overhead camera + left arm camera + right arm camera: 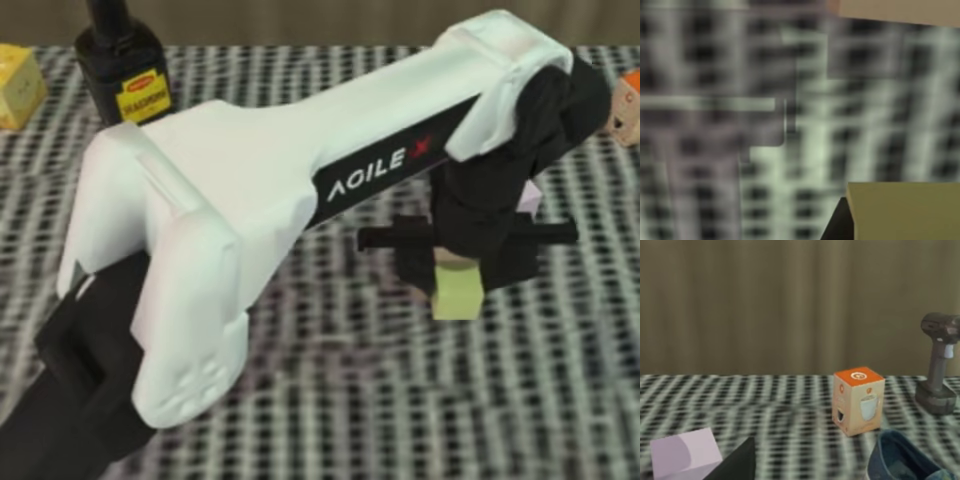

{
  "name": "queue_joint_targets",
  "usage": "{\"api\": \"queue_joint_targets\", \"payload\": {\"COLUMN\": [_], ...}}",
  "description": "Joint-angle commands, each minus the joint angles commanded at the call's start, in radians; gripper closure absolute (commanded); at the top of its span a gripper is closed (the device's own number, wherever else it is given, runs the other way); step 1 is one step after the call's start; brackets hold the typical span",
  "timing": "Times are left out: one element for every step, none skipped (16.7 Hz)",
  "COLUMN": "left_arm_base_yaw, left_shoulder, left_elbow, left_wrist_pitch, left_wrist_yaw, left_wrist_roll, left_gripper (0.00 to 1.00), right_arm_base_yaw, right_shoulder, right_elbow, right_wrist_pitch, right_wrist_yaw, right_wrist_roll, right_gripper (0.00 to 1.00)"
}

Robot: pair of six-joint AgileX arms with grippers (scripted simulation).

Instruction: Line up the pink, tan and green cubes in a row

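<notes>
Top view shows the left end effector point(455, 262) apparently clamped on the green cube point(457, 293) beside the tan cube point(452, 258), pink cube point(530, 200) just behind; release remains.

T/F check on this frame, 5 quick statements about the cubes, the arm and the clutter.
1. The left arm reaches across the table, its pincer over the green cube. True.
2. The green cube sits alone at the top view's left edge. False: it is right of centre, with the tan cube just behind it.
3. A dark bottle with a yellow label stands near the table's far left. True.
4. The pink cube is stacked on the green one. False: it rests on the cloth.
5. The right wrist view shows a red mug. False: it shows an orange-topped carton, a drill and a shoe.
</notes>
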Motion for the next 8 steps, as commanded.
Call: {"api": "queue_joint_targets", "payload": {"left_arm_base_yaw": [0.000,0.000,0.000,0.000,0.000,-0.001,-0.002,-0.002], "left_shoulder": [0.000,0.001,0.002,0.004,0.005,0.006,0.007,0.008], "left_elbow": [-0.024,-0.057,-0.097,-0.140,-0.181,-0.214,-0.237,-0.249], "left_wrist_pitch": [0.024,0.057,0.097,0.141,0.184,0.217,0.240,0.252], "left_wrist_yaw": [0.000,-0.001,-0.001,0.000,0.000,0.000,0.000,-0.001], "left_wrist_roll": [0.000,-0.001,-0.002,-0.002,-0.003,-0.004,-0.004,-0.005], "left_gripper": [1.00,1.00,1.00,1.00,1.00,1.00,1.00,1.00], "right_arm_base_yaw": [0.000,0.000,0.000,0.000,0.000,0.000,0.000,0.000], "right_shoulder": [0.000,0.000,0.000,0.000,0.000,0.000,0.000,0.000], "right_elbow": [0.000,0.000,0.000,0.000,0.000,0.000,0.000,0.000], "right_wrist_pitch": [0.000,0.000,0.000,0.000,0.000,0.000,0.000,0.000], "right_wrist_yaw": [0.000,0.000,0.000,0.000,0.000,0.000,0.000,0.000], "right_wrist_roll": [0.000,0.000,0.000,0.000,0.000,0.000,0.000,0.000], "right_gripper": [0.00,0.00,0.00,0.00,0.00,0.00,0.00,0.00]}}
